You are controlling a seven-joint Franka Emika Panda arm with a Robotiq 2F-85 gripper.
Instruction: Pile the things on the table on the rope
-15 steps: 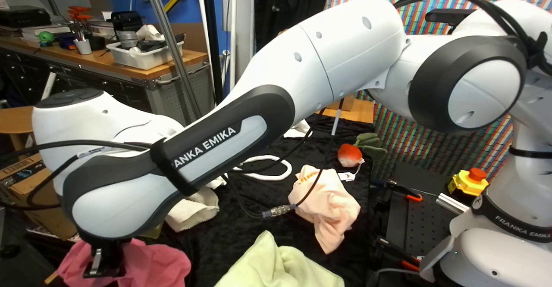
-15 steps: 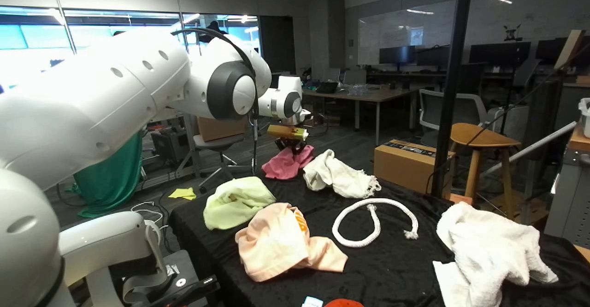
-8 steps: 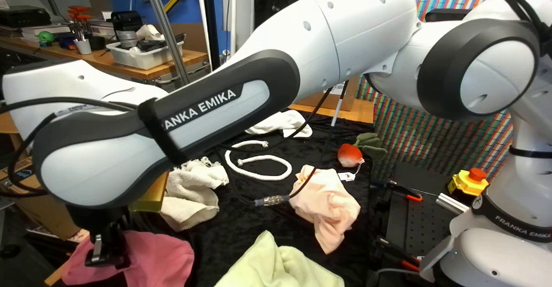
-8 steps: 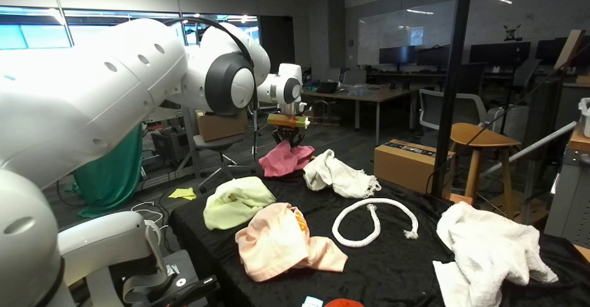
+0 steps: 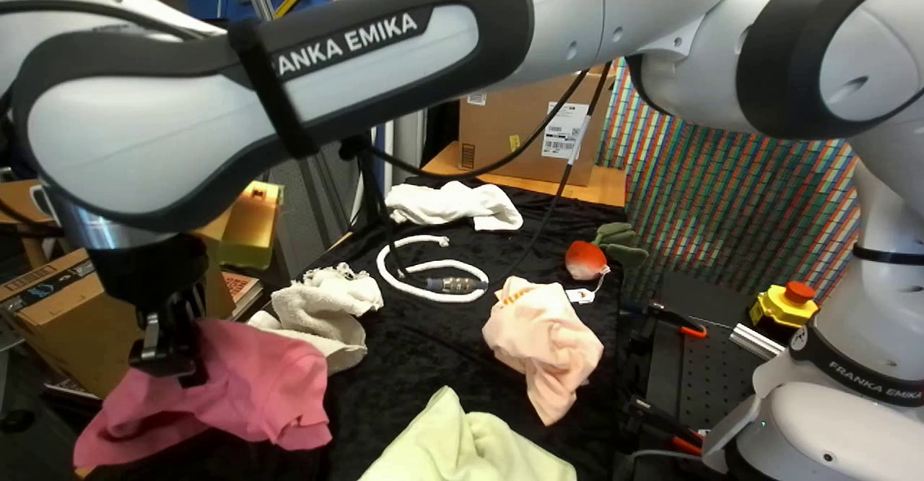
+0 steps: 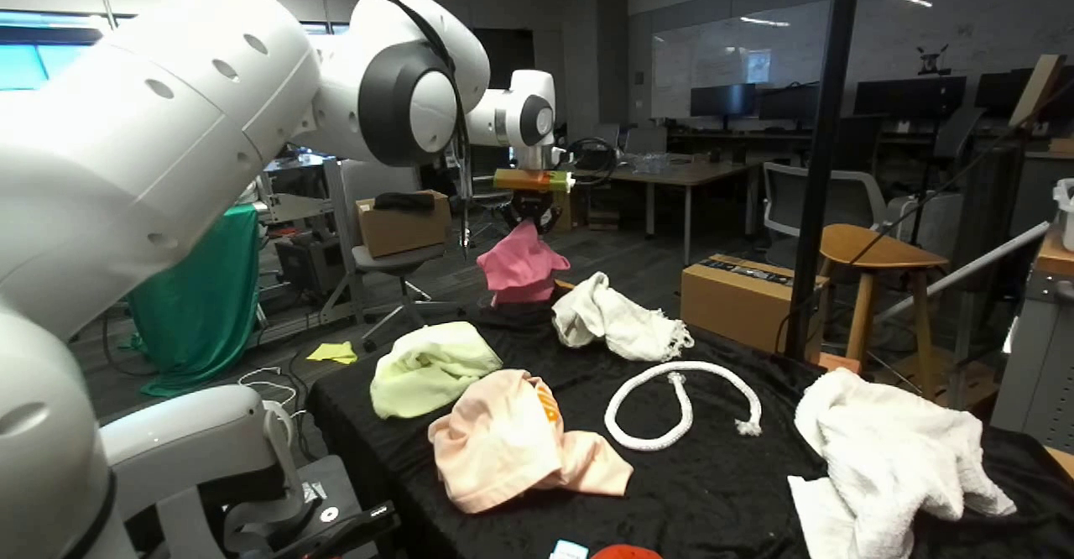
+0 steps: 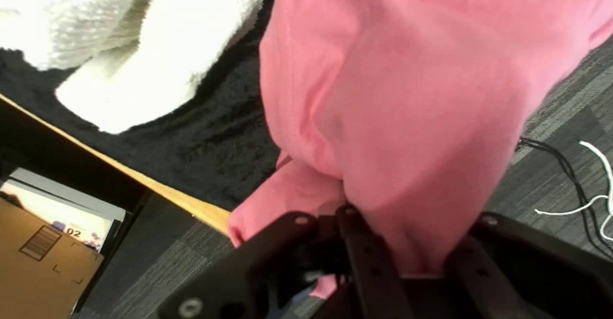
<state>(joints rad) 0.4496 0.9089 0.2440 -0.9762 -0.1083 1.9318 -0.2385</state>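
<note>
Pink rag point(image 6: 522, 265) hangs from claw point(image 7: 412, 249) (wrist view: jaws nearly together, pinching a fold) by an edge of tbl point(image 6: 730, 492); whether hem touches, can't tell. Outward from it in an exterior view: fringed rag point(image 6: 617, 324) at 4 o'clock, near; rope point(image 6: 646, 442) betw. 4 & 5, beyond, w/ no rag on it; peach rag point(image 6: 516, 441) approx. 6; green rag point(image 6: 436, 374) approx. 7. Step in hand, prob.: carry to rope. Best w/ hem clear of fringed rag, slow to limit swing; centre over loop, lower, then release.
</note>
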